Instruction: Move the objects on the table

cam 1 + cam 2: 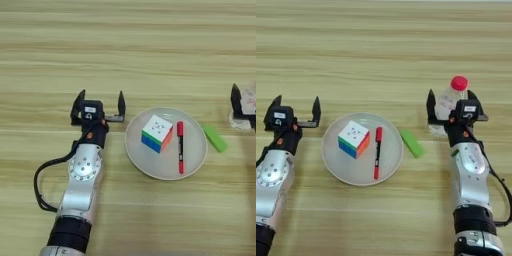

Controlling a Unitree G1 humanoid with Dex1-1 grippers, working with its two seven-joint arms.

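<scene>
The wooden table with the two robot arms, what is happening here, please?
The right gripper has its black fingers around a clear plastic bottle with a red cap, standing upright on the light-wood table. The left gripper is open beside a round white plate, which holds a multicoloured puzzle cube and a red marker pen. A green block lies alongside.

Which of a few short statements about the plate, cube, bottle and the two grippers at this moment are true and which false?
1. The puzzle cube lies on the white plate. True.
2. The red marker lies on the bare table. False: it lies on the plate, beside the cube.
3. The right gripper has its fingers either side of the red-capped bottle. True.
4. The left gripper is shut on the cube. False: it is open, left of the plate, holding nothing.
5. The green block lies on the table right of the plate. True.
</scene>
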